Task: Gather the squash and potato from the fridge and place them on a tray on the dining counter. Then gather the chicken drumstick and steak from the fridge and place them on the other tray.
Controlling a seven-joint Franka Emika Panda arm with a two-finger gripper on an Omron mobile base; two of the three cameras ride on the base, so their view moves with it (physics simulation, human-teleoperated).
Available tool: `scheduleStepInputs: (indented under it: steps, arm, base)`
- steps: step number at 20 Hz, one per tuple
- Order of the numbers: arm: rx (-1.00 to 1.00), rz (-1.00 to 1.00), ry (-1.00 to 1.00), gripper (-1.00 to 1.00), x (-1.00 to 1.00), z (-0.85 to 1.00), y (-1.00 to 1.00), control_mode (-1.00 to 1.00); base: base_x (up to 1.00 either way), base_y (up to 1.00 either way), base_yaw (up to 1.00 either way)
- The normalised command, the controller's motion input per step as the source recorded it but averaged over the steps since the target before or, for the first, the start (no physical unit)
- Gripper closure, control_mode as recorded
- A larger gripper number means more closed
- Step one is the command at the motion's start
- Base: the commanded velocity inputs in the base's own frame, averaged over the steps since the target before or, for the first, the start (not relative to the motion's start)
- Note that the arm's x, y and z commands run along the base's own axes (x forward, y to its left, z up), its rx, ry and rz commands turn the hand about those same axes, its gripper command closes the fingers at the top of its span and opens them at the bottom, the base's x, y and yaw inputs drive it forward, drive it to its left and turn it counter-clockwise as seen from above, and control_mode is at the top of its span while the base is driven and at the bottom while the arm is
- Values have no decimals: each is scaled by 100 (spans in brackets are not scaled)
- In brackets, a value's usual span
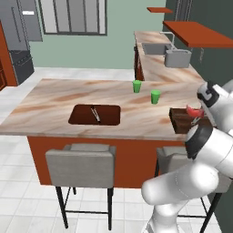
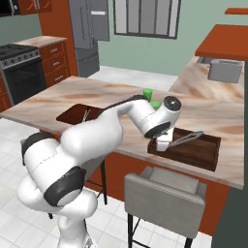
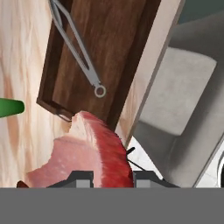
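Above tray, gripper clasping steak

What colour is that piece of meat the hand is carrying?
The steak is salmon pink with a deep red edge, clearest in the hand view.

Even, diffuse illumination throughout; all three views are rendered, bright, and free of noise or motion blur. The counter shows flat, matte marbling without glare or specular highlights. Soft, faint shadows lie beneath the stools on the pale floor tiles; the two green cups cast almost none. The window reads pale grey and throws no visible beam. The white arm is gently shaded on its undersides. In the hand view the steak appears large and slightly soft at close range, while the tray remains crisp. Edges show mild pixelation, without lens distortion.
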Motion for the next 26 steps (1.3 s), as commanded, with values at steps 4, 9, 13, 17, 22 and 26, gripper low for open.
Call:
scheduleStepInputs:
  steps: [4, 9, 13, 17, 22, 26]
  arm:
    - [4, 6, 0, 100, 54, -34, -33, -100]
    - [1, 5, 0, 100, 57, -43, -20, -100]
    - [0, 5, 0, 100, 48, -44, -15, -100]
    - [0, 4, 0, 100, 35, -46, -17, -100]
    - [0, 3, 0, 100, 35, -40, -11, -100]
    - [0, 2, 0, 100, 36, -25, -6, -100]
  base:
    - [0, 0, 0]
    - [0, 0, 0]
    - [0, 0, 0]
    - [0, 0, 0]
    - [0, 0, 0]
    - [0, 0, 0]
